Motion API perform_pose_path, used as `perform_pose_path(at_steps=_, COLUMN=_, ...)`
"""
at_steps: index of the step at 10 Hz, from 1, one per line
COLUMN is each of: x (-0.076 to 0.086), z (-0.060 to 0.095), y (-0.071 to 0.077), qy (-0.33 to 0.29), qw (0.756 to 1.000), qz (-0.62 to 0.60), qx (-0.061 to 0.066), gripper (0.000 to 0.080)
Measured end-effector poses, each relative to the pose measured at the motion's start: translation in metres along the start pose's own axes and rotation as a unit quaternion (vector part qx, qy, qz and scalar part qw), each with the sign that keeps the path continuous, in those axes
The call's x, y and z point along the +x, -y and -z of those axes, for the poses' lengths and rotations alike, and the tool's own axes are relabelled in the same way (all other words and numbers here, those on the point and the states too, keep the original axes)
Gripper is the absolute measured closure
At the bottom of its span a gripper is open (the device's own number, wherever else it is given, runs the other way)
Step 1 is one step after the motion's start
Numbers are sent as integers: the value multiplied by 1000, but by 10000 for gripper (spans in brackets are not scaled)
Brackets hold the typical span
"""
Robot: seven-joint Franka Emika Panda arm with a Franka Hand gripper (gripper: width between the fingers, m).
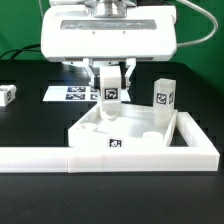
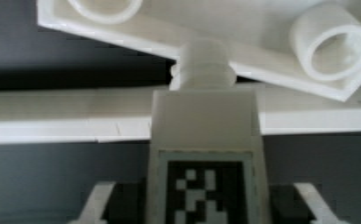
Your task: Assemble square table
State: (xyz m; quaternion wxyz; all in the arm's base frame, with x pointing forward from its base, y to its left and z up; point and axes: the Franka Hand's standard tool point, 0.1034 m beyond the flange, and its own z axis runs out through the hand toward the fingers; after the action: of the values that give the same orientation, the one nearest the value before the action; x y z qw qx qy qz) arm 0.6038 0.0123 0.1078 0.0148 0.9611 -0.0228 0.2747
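Observation:
The square table's white slab (image 1: pixel 92 128) lies flat inside the corner of the L-shaped barrier. My gripper (image 1: pixel 110 90) is shut on a white tagged leg (image 1: pixel 110 96), holding it upright over the slab's far corner on the exterior view's left. In the wrist view the leg (image 2: pixel 207 140) fills the space between my fingers (image 2: pixel 102 200), its tag facing the camera. Its threaded tip (image 2: pixel 200 68) sits at the slab's (image 2: pixel 177 35) edge between two round sockets (image 2: pixel 328 48). Whether the tip touches the slab I cannot tell.
A second leg (image 1: pixel 164 93) stands upright on the slab's far corner on the exterior view's right. Another leg (image 1: pixel 7 95) lies at the far left edge. The marker board (image 1: pixel 70 95) lies behind the gripper. The long white barrier (image 1: pixel 60 155) runs along the front and right.

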Motion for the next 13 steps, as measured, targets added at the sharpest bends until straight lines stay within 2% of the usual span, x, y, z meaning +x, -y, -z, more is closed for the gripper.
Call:
perform_pose_path(at_steps=2, x=9, z=-1, y=17, qy=4, qw=1000, qz=0, qx=13, gripper=509)
perform_pose_path(at_steps=5, x=8, z=-9, y=42, qy=-13, qw=1000, qz=8, qx=19, gripper=509)
perform_pose_path(at_steps=9, x=7, z=-9, y=40, qy=-10, qw=1000, qz=7, qx=19, gripper=509)
perform_pose_path(at_steps=11, x=2, z=-11, y=56, qy=-13, qw=999, qz=17, qx=23, gripper=509)
perform_pose_path(at_steps=13, x=-4, z=-17, y=53, qy=-14, qw=1000, qz=20, qx=19, gripper=509)
